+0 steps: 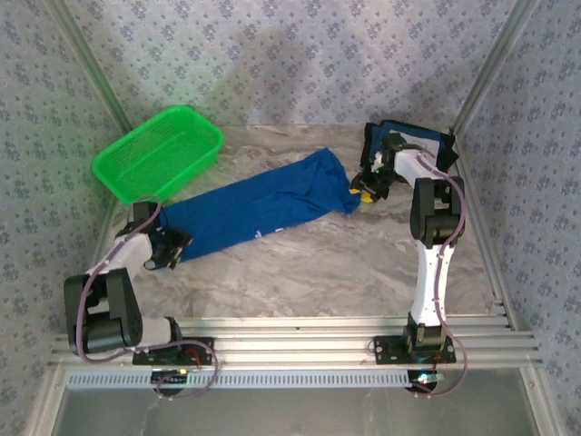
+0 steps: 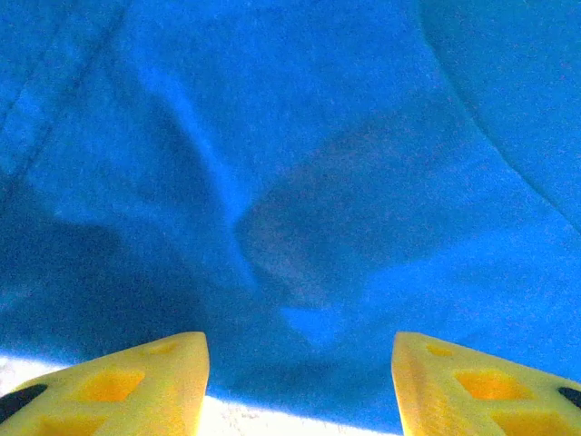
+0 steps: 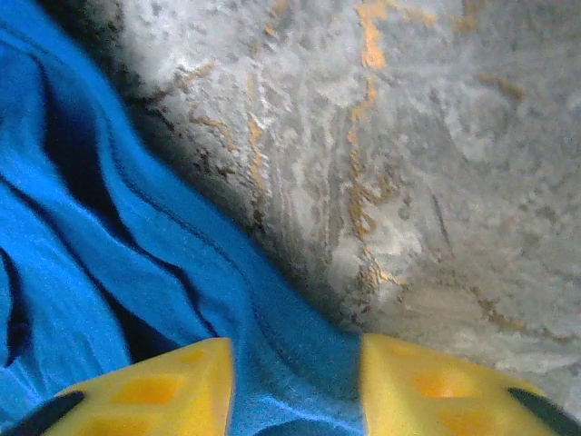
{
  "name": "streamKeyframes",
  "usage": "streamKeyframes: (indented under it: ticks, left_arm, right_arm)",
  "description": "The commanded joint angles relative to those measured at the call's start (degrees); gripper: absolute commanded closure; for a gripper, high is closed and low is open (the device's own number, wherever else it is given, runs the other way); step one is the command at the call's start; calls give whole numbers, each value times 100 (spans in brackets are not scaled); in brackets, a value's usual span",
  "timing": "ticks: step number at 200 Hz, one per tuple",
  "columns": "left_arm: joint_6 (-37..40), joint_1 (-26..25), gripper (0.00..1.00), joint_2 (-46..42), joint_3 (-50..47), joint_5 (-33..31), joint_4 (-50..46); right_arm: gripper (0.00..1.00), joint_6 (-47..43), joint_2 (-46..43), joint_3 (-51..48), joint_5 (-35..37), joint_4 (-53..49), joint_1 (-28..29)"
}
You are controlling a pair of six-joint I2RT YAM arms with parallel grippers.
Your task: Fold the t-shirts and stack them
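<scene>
Although the blue t-shirt (image 1: 263, 209) lies in a long band, folding looks unfinished: left gripper (image 1: 175, 246) spread at its left end, right gripper (image 1: 363, 190) straddling the hem, hold uncertain.

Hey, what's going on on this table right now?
Two robot arms are working on a royal blue t-shirt stretched diagonally across the table. The left gripper is open at its near-left end. The right gripper straddles a fold at the other end, grip unclear. A dark navy shirt lies behind the right arm.
</scene>
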Motion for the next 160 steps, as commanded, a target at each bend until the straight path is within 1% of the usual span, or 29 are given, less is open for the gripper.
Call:
streamKeyframes:
  ticks: [1,21,31,50,70,107,129,147,160]
  left_arm:
    - [185,63,46,307,222,-201,71]
    - [197,169,48,644,351,-395,-166]
    - [223,207,48,797,426,-533,-318]
    - [324,266,49,1054,566,-795,-602]
    - [455,313,51,1175,610,-1024,-814]
    - [756,426,51,1195,558,-1215,-1027]
    - [953,423,51,1096,460,-1192,-1022]
    - [1060,428,50,986,333,-1118,-957]
    - [1093,427,49,947,239,-1045,-888]
  right_arm:
    - [78,175,234,170,-43,-94,26]
    - [94,259,63,34,31,-79,-34]
    - [100,256,-5,-19,58,-152,-95]
    - [100,214,-160,-154,85,-373,-192]
    - [100,194,-521,-537,153,-518,-361]
    - [100,-146,-1053,-1217,272,-996,-666]
    - [100,-193,-1392,-1735,244,-1018,-751]
    - [100,-255,-1485,-2019,200,-1086,-751]
    - [94,-258,-1463,-2221,151,-1018,-760]
